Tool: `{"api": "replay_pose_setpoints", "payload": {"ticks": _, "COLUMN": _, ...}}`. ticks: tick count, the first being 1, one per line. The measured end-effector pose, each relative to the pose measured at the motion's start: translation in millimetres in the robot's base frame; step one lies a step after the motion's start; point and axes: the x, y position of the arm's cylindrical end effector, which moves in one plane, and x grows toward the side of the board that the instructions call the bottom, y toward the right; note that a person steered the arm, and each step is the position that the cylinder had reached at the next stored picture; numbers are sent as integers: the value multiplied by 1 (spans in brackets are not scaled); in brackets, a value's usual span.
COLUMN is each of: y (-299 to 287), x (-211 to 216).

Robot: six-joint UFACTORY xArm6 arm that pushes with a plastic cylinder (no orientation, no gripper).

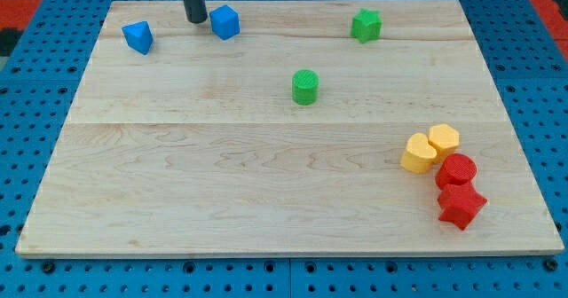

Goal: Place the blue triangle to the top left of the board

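The blue triangle [138, 37] lies near the top left of the wooden board [222, 200]. A blue cube [224, 21] lies to its right, near the board's top edge. My tip [196, 19] rests on the board between the two, just left of the blue cube and about a block's width right of the triangle. It touches neither that I can tell.
A green star-shaped block [366, 25] sits at the top right. A green cylinder [304, 87] sits near the middle. Two yellow blocks [429, 147] and two red blocks [460, 192] cluster at the lower right.
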Motion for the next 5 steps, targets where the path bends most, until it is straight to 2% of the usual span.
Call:
{"api": "replay_pose_setpoints", "payload": {"ticks": 2, "y": 48, "x": 2}}
{"api": "replay_pose_setpoints", "payload": {"ticks": 3, "y": 50, "x": 2}}
{"api": "replay_pose_setpoints", "payload": {"ticks": 5, "y": 23, "x": 87}}
